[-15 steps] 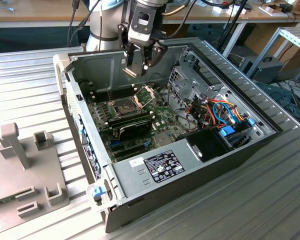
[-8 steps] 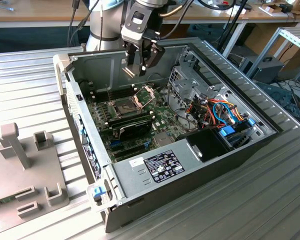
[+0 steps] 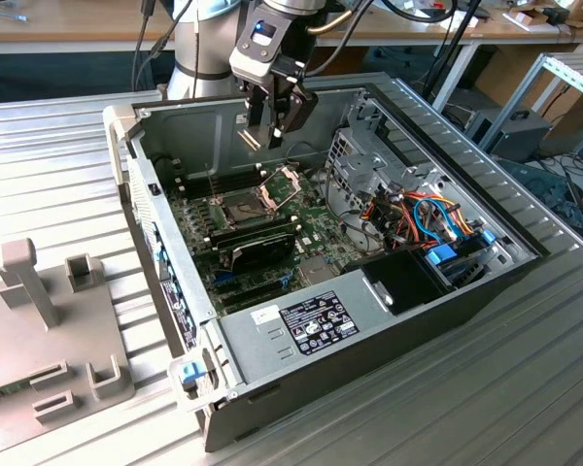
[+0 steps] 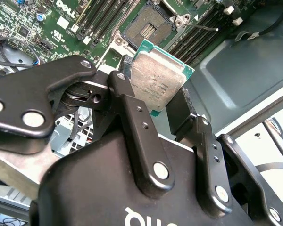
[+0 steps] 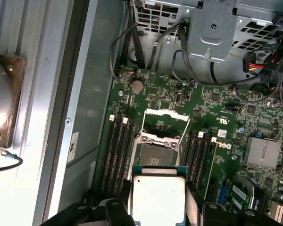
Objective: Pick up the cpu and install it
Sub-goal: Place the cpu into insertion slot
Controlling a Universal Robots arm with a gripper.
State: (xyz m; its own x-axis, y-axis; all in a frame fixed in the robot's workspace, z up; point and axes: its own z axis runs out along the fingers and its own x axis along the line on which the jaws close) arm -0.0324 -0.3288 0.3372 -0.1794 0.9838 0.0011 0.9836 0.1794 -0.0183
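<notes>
gripper (image 4: pixel 151 96) is clamped on the cpu (image 4: pixel 156 80) by its edges, hanging above the open socket (image 5: pixel 156 154) mid-motherboard (image 5: pixel 217 141); i'd square it with the socket and lower it dead flat, no tilt

the case (image 3: pixel 189 131) lies open on top, so there is free air above the socket (image 5: pixel 155 154). the claw (image 3: pixel 264 139) hangs there with the cpu (image 5: pixel 159 200). the socket is bare, its metal frame (image 5: pixel 166 123) flipped open. empty memory slots (image 5: pixel 121 150) crowd two sides. the grey drive cage (image 3: pixel 364 155) rises close by on the exterior view's right.
</notes>
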